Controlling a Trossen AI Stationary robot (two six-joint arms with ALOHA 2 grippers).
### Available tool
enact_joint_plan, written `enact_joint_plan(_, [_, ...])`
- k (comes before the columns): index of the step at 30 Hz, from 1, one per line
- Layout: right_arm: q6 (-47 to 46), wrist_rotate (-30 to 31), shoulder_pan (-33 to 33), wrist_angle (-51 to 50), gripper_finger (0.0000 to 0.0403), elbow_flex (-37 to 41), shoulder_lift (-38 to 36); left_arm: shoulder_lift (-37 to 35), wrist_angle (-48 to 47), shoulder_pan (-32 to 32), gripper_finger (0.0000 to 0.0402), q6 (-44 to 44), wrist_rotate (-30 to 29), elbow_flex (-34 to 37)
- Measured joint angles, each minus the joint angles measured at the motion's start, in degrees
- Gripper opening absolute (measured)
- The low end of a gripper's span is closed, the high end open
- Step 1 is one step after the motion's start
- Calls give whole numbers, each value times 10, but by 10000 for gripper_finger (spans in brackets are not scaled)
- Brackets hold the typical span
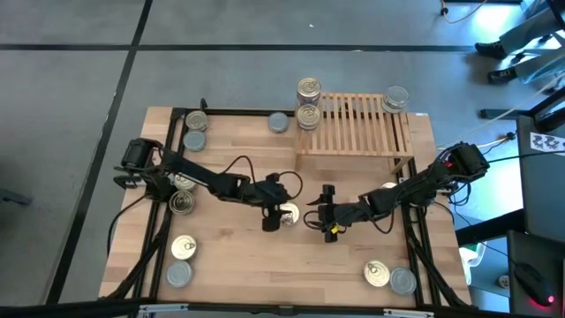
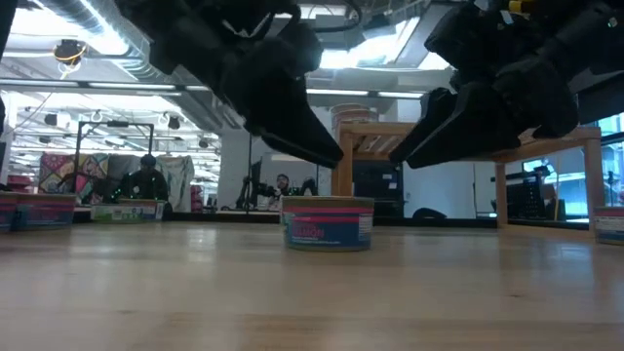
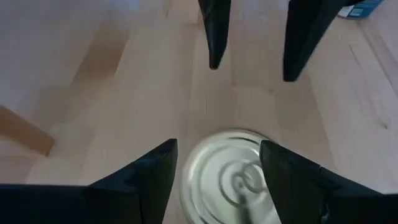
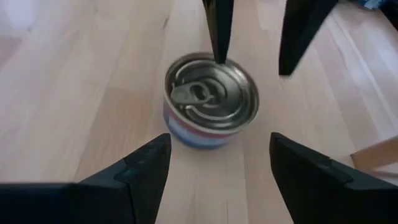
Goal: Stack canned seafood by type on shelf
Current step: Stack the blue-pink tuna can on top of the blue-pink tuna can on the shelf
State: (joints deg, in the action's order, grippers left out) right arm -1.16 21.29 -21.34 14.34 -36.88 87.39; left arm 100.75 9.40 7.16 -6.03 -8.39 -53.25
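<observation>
Two arms reach inward from above, the left end effector (image 1: 281,215) and right end effector (image 1: 323,218) facing across one tin (image 1: 290,213) mid-counter (image 1: 238,265). At counter level, both hang just above that tin (image 2: 328,223), shelf (image 2: 468,141) behind. Each wrist view shows spread fingers (image 3: 149,180) holding nothing, tin (image 4: 211,99) between.
</observation>
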Motion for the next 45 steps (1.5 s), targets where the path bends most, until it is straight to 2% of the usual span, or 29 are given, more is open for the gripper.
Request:
enact_joint_plan(7, [50,-90,0,52,264,0,4,7,8,5,229,19,24,16])
enact_joint_plan(12, [56,-102,0,99,272,-6,24,27,38,21,229,7,29,31])
enact_joint_plan(20, [81,-96,0,88,335,-54,92,55,53,20,229,-1,23,29])
enact_joint_plan(27, [173,-51,0,6,353,-95,140,102,115,15,229,-5,27,28])
enact_joint_plan(32, [213,19,-1,-51,353,-105,149,138,187,5,229,-18,45,27])
enact_joint_plan(35, [232,37,-1,-71,353,-104,149,148,213,0,229,-24,50,27])
enact_joint_plan(41, [258,74,-18,-113,353,-105,148,149,226,-18,229,-44,86,28])
enact_joint_plan(45, [291,146,-37,-128,353,-104,149,149,228,-30,229,-54,104,29])
